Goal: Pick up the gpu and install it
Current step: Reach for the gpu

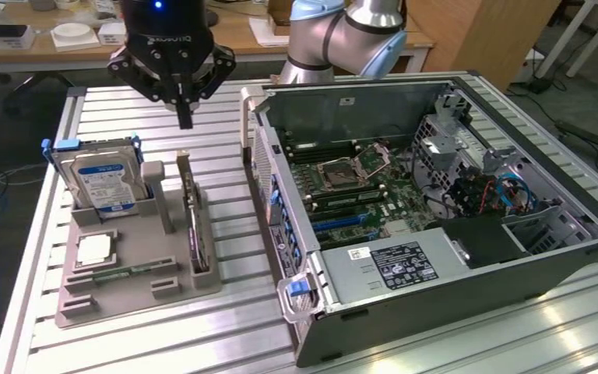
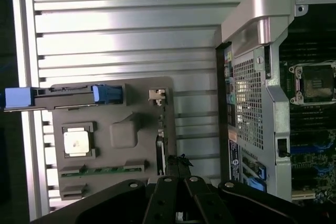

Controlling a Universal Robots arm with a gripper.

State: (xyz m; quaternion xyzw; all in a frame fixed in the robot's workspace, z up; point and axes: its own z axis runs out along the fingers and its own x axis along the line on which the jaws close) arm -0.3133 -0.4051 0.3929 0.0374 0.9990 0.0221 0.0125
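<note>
The gripper hangs above the slatted metal table, its two dark fingers pressed together with nothing between them. It sits over the far end of a grey holder that lies on the table on the exterior view's left.

The graphics card stands on edge in a slot along the side of the holder nearest the computer case. It is thin and dark, and upright. The gripper is above it and apart from it, not touching. In the wrist view the card shows edge-on as a narrow dark strip, with a silvery bracket at one end, just beside the fingertips.

A hard drive with a blue label also stands upright in the holder, at its far end. A square processor chip lies flat in a recess, and a narrow green memory stick lies beside it.

The computer case lies open on the exterior view's right, close beside the holder, and the green motherboard shows inside it.
</note>
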